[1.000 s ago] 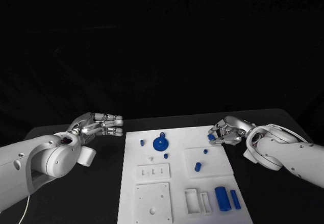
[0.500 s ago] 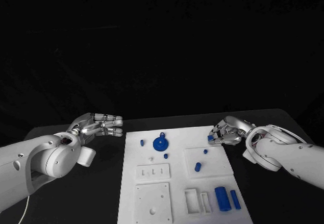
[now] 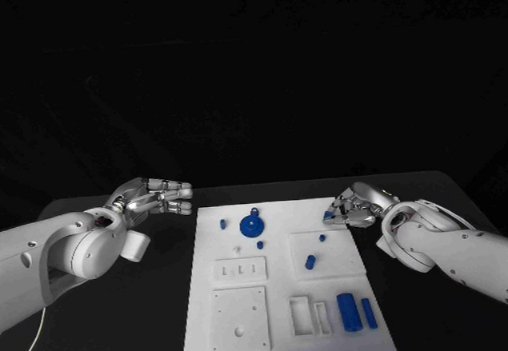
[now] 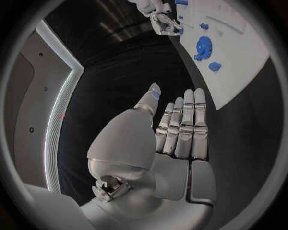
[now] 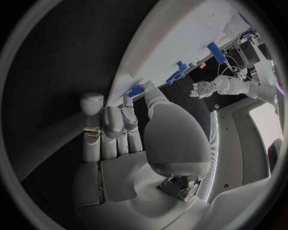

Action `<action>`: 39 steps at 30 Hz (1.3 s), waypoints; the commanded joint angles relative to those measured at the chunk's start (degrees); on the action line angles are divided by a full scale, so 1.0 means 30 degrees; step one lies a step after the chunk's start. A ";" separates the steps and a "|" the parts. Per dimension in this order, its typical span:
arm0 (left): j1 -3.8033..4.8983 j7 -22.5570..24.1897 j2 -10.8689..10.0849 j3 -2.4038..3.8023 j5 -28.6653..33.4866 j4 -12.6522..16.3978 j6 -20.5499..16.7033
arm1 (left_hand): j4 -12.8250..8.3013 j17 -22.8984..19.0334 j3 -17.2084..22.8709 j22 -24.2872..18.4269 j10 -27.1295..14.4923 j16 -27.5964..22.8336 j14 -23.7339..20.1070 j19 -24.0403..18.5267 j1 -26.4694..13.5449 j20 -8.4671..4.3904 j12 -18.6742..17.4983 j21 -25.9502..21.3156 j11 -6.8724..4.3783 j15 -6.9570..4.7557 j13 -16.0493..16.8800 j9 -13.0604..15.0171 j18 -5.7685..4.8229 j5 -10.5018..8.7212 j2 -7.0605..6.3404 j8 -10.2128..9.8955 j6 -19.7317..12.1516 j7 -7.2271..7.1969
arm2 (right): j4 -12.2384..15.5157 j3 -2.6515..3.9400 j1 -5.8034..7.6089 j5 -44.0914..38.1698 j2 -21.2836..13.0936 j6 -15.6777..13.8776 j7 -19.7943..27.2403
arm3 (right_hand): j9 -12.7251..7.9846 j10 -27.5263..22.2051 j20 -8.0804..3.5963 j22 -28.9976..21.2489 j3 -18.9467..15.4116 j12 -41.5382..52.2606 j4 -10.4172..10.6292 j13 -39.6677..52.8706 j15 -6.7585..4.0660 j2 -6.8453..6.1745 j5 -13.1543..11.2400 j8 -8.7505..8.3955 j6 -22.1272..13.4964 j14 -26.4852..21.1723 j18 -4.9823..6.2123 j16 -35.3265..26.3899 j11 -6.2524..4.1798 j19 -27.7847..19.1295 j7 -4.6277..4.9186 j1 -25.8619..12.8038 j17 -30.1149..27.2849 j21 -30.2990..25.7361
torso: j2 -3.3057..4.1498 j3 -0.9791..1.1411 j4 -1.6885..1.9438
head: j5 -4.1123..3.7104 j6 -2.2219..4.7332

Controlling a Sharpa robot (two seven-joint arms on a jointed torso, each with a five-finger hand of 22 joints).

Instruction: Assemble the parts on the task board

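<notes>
The white task board (image 3: 245,312) lies in the middle of the black table. On it I see a blue gear (image 3: 252,224), a small blue peg (image 3: 222,223), a short blue pin (image 3: 310,261) and two blue cylinders (image 3: 346,310) near the front right. My right hand (image 3: 355,205) is at the board's right edge, its thumb and fingertips closed around a small blue part (image 3: 328,214). The right wrist view shows that part (image 5: 137,90) at the board's rim (image 5: 180,43). My left hand (image 3: 158,199) hovers off the board's left side and holds nothing, its fingers straight (image 4: 183,124).
White sockets and raised blocks (image 3: 239,308) cover the board's near half. In the left wrist view the gear (image 4: 203,46) and a small blue piece (image 4: 215,66) lie near the board's far end. Bare black table surrounds the board on both sides.
My right hand has turned slightly and drawn a little toward the far edge, with the small blue part staying at its fingertips. The left hand has not moved.
</notes>
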 commanded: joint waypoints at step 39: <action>-0.0009 0.0022 -0.0041 0.0009 -0.0069 -0.0048 0.0341 | -0.0087 -0.0007 -0.0011 -0.0039 -0.0061 -0.0013 -0.0083 -0.0152 0.0192 -0.0046 0.0015 0.0115 0.0090 0.0040 0.0022 -0.0006 -0.0035 -0.0087 -0.0009 -0.0019 -0.0160 0.0046 | 0.0696 0.0828 -0.0292 0.1047 -0.0375 0.0029 0.1209 | -0.0882 -0.0087 0.0253 0.1416 -0.2703 -0.0107 0.0716 0.0083 0.0321 0.0203 -0.0964 -0.0015 -0.3159 0.0013 0.0264 -0.0102 0.0488 0.0938 0.0899 0.0634 0.0145 0.0103 | -0.0033 0.0035 -0.0040 | -0.0187 0.0004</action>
